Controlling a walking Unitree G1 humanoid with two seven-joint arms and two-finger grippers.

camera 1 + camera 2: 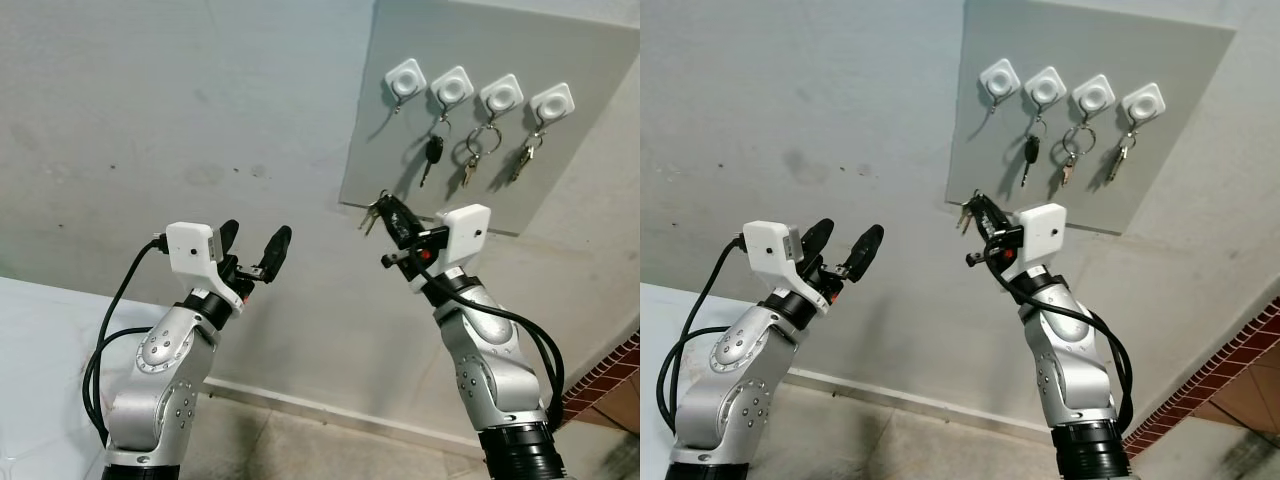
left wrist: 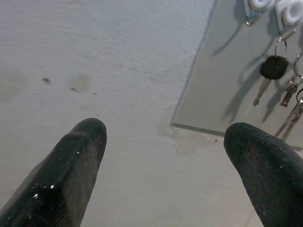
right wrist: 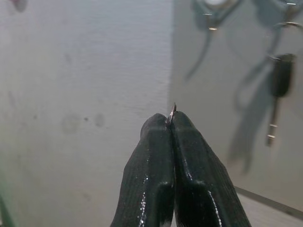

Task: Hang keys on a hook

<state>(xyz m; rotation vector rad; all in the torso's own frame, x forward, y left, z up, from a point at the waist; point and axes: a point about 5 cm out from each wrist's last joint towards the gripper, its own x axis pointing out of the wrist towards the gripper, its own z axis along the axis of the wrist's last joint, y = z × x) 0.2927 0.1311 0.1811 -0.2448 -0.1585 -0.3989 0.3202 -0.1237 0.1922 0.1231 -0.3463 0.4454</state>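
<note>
Carrying keys [image 1: 378, 212] pinched in right end effector [image 1: 397, 222] toward empty hook [image 1: 405, 80]; left end effector [image 1: 252, 248] open, idle.

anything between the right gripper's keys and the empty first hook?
Nothing: bare grey board separates the keys in the right gripper from the empty hook, seen in the left eye view.

The right gripper [image 1: 385, 213] is pinching a bunch of keys [image 1: 372, 212], raising it just below the grey board [image 1: 400, 160] on the wall. Four white hooks [image 1: 453, 88] are sitting in a row there; the leftmost hook [image 1: 405, 78] is hanging bare. The left gripper [image 1: 254, 240] is hovering at left, jaws spread.
</note>
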